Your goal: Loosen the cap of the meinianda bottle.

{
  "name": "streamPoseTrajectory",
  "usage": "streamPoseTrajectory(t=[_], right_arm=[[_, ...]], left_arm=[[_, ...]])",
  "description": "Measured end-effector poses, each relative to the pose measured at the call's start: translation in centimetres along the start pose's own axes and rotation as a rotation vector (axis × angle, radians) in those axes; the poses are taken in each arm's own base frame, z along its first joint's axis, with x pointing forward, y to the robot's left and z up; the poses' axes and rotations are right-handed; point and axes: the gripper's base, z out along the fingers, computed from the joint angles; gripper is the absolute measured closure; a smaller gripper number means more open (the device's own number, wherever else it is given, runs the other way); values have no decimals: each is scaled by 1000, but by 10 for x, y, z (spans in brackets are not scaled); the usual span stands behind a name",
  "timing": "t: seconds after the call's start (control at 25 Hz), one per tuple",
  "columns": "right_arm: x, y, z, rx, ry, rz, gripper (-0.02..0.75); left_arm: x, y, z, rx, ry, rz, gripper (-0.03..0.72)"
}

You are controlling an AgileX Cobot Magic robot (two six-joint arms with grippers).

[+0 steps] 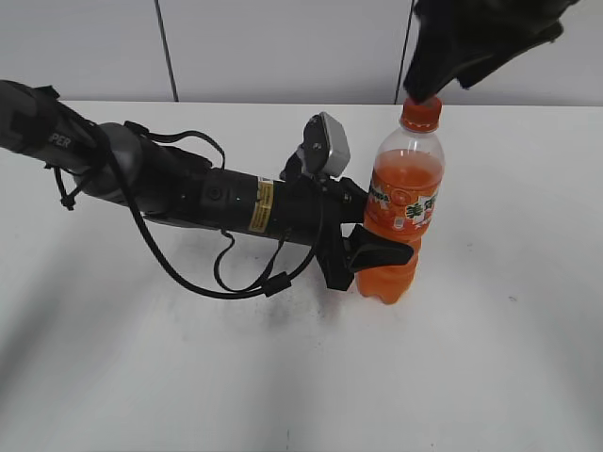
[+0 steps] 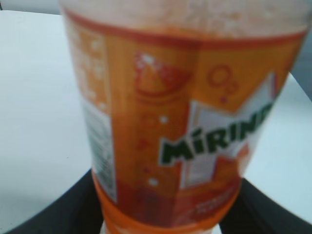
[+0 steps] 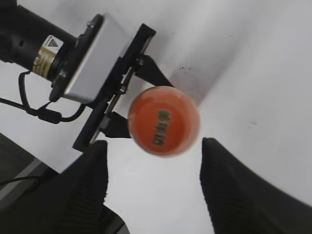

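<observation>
Right gripper point(image 3: 153, 187) nearest the lens — fingers spread wide, empty, poised above the cap point(image 3: 164, 121). Cap orange, dark mark on top, apparently still seated. Meinianda bottle point(image 1: 399, 212) upright on the table point(image 1: 490, 377), clamped low by the left gripper point(image 1: 382, 254). Step: approach — next, descend, close, twist.

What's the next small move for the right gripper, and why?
Probably lower the right gripper a little and shut it on the cap. Its fingers stand apart, with the cap above the gap between them in the right wrist view. The left gripper already clamps the Mirinda bottle upright at its lower body, so twisting looks safe once the cap is gripped.
</observation>
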Motion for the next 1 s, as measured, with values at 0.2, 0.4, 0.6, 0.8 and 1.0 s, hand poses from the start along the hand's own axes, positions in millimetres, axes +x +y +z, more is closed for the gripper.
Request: streamPoseTrajectory(t=[0.2,0.4,0.6,0.8,1.0], right_arm=[[-3,1,18,-8,47,6,289],[-4,-3,32,3,82,6,290],[-4,-3,32,4,80,5,353],[-4,-3,32,5,81,-68,463],[-4,-6,32,6,91,-526,463]], left_arm=[[0,0,0,0,0,0,284],[0,0,0,0,0,0,284],[0,0,0,-1,1,0,284],[0,0,0,-1,3,1,284],[-1,0,0,-13,17,11,284]])
